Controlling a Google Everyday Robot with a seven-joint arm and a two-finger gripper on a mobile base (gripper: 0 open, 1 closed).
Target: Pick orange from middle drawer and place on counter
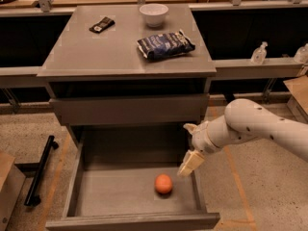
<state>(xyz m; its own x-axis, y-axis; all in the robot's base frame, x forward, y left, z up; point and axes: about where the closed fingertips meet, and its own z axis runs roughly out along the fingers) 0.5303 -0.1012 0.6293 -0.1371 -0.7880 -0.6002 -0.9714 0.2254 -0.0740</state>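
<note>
While orange [163,183] lies in middle drawer [110,192], claw [185,150] hangs upper-right, spread, empty.

White rounded arm [250,124] with dark dots ends in a cream tool [187,150] above the middle drawer [120,194].

Orange [163,183] in middle drawer [110,198], tool [189,146] near its right wall, bowl [154,14] on counter [96,52]
</note>
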